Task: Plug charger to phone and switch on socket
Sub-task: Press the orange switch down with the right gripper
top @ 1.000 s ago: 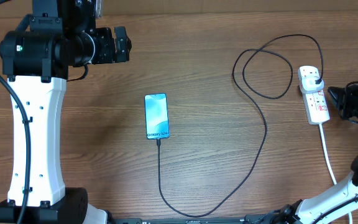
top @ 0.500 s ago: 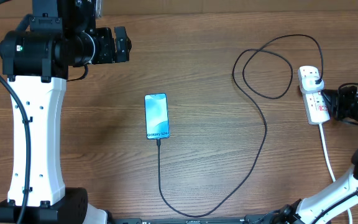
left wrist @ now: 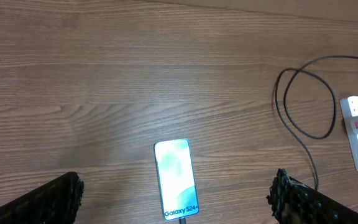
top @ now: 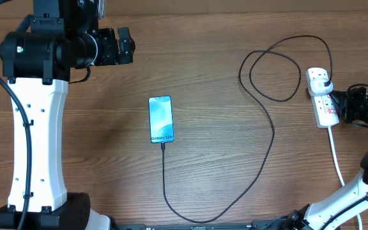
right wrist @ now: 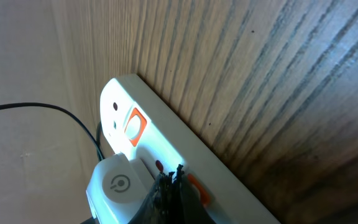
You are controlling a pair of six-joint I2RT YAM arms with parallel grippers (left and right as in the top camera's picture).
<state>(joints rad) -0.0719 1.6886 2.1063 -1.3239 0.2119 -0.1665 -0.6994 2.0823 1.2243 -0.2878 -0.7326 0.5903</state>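
Note:
The phone (top: 160,119) lies face up mid-table with its screen lit, also in the left wrist view as the phone (left wrist: 176,179). The charger (top: 270,134) runs as a thin black cable from the phone's near end, loops, and ends at a plug in the socket (top: 324,105), a white power strip at the right. My right gripper (top: 339,106) is shut, its tips (right wrist: 174,180) pressed onto the socket (right wrist: 166,140) between the plug body (right wrist: 114,186) and a red switch (right wrist: 196,186). My left gripper (top: 129,46) hangs open, high above the table at back left.
A thick white cord (top: 337,156) runs from the strip toward the front edge. A second red switch (right wrist: 134,124) sits near the strip's far end. The left arm's white column (top: 37,140) stands at the left side.
My right gripper has slid left onto the power strip and then stayed there. The left arm, the phone and the cable have not moved.

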